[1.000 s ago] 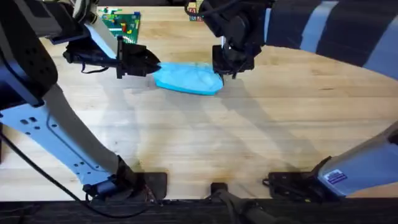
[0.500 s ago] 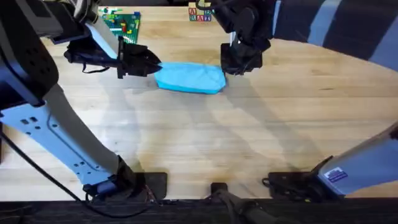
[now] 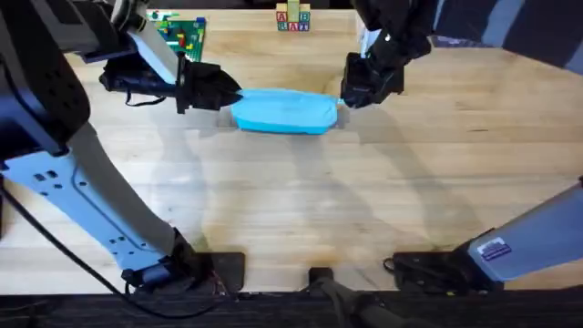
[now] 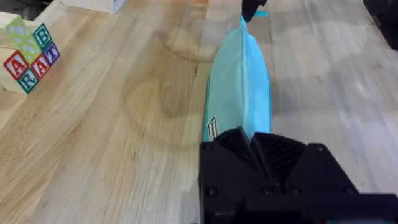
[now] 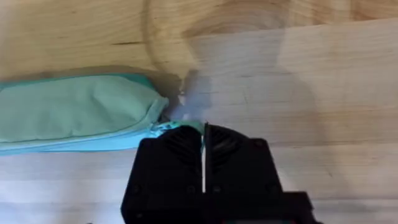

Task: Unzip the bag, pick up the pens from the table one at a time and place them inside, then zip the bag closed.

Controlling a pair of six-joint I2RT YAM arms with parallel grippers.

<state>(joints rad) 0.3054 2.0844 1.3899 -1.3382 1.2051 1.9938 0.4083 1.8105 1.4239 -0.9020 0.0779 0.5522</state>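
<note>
Bag (image 3: 282,111) lies flat on the table (image 3: 364,200), upper centre of the overhead frame, long axis running left-right. It looks stretched between the two arms.

Left gripper (image 3: 226,95) sits at the bag's left end. In the left wrist view its black fingers (image 4: 236,146) are pressed together on the near end of the bag (image 4: 239,81), fabric pinched between them. A small white tag with dark print shows on the bag just beside the fingers.

Right gripper (image 3: 350,96) sits at the bag's right end, upper centre-right in the overhead. In the right wrist view the fingers (image 5: 180,140) are nearly together, thin slit between them, with a bit of light blue material at the tips (image 5: 204,134). That looks like the zipper tab or end of the bag; can't tell which. The bag body (image 5: 74,112) lies to the left in that frame, touching the finger tips at its end.

The zipper line runs along the top ridge of the bag in the left wrist view; it reads as closed along the visible length.

Elsewhere: a green Lego baseplate (image 3: 180,35) at upper left of the overhead, behind the left arm. Lettered alphabet blocks (image 3: 292,16) at top centre, also at the left edge of the left wrist view (image 4: 28,56). Both are well apart from the bag.
</note>
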